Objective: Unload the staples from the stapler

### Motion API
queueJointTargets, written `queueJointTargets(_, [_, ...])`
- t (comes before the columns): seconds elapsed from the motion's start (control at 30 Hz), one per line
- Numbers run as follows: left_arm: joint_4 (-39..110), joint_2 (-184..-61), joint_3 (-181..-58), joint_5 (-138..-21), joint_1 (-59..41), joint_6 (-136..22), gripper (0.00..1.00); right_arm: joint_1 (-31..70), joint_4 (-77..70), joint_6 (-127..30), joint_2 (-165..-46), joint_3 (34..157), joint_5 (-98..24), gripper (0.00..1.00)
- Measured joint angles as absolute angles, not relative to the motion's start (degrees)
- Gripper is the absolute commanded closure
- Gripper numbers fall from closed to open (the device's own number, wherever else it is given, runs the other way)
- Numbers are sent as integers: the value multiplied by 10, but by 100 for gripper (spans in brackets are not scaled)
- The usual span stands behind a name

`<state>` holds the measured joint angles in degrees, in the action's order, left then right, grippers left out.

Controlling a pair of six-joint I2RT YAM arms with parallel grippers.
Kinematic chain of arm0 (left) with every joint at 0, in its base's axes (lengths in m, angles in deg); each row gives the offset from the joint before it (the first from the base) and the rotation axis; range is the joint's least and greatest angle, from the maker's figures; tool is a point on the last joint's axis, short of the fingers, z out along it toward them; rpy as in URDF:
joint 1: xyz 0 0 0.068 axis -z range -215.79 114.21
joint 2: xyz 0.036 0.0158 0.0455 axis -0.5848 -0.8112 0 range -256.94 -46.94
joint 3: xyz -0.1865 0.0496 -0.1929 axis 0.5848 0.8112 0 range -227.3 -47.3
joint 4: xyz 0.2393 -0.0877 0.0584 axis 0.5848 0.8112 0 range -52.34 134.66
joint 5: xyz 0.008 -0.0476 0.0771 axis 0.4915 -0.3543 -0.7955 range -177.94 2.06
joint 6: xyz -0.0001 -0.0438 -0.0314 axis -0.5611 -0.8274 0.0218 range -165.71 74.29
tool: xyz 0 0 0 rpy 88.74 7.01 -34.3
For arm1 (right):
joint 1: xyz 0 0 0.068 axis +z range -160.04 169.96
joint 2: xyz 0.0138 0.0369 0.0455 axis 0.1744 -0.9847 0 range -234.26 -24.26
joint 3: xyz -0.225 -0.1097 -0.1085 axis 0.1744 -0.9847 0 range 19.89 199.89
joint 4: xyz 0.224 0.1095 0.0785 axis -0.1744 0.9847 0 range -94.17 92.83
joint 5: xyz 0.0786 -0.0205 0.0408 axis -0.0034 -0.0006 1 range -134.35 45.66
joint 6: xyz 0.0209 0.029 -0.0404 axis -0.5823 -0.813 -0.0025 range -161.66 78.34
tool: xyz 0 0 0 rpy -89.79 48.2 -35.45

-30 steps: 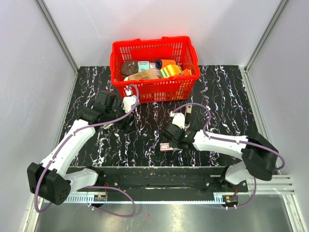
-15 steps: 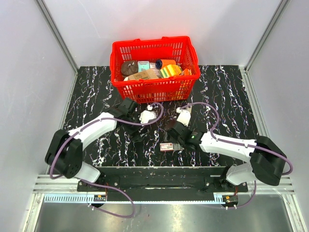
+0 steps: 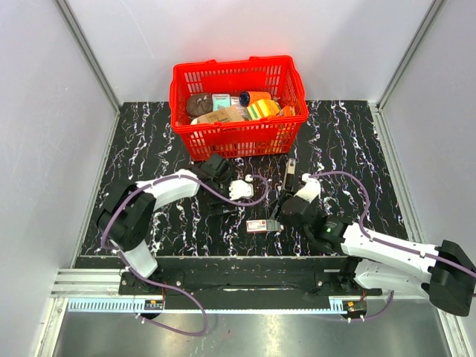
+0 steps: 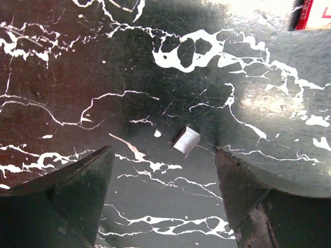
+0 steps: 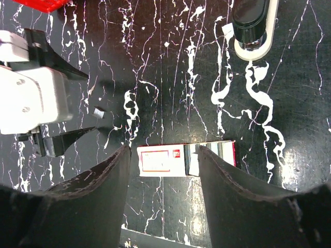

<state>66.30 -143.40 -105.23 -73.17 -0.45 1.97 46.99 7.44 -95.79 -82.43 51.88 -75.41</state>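
Staples appear to be out already: a small silvery block (image 4: pixel 185 141), likely the strip itself though the view is too coarse to be sure, lies loose on the black marbled table (image 3: pixel 349 141). The left gripper (image 4: pixel 163 155) hangs right over it with its fingers spread wide on either side, touching nothing, placed as if to close on it. The stapler (image 5: pixel 250 23) lies apart from both arms, near the front wall of the red basket (image 3: pixel 238 141), in neither grasp. The right gripper (image 5: pixel 163 151) is likewise spread and empty, poised above the red-and-white box (image 5: pixel 160 160) (a staple box, by its look), one end of which runs under a finger rather than between the two. I judge the unloading nearly complete. What remains is the loose strip, a small thing that may be awkward to pinch off a flat surface.
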Motion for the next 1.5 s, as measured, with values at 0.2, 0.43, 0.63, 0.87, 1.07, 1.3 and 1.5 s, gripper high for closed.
queueJointTargets(0.2, [652,-1450,-1058,-746,5,57,20,470,73,-961,-822,515,-754,40])
queueJointTargets(0.43, [643,-1469,-1078,-749,7,67,29,470,74,-961,-826,515,-753,44])
queueJointTargets(0.63, [636,-1474,-1083,-751,8,68,34,470,75,-961,-826,515,-753,49])
queueJointTargets(0.87, [630,-1476,-1083,-763,8,64,44,470,77,-961,-826,515,-753,56])
queueJointTargets(1.07, [632,-1476,-1083,-769,8,58,63,470,77,-961,-826,515,-753,59])
queueJointTargets(1.3, [649,-1476,-1087,-775,8,37,76,470,88,-955,-826,523,-754,59])
queueJointTargets(1.5, [663,-1469,-1093,-770,8,18,76,470,91,-945,-821,536,-754,59])
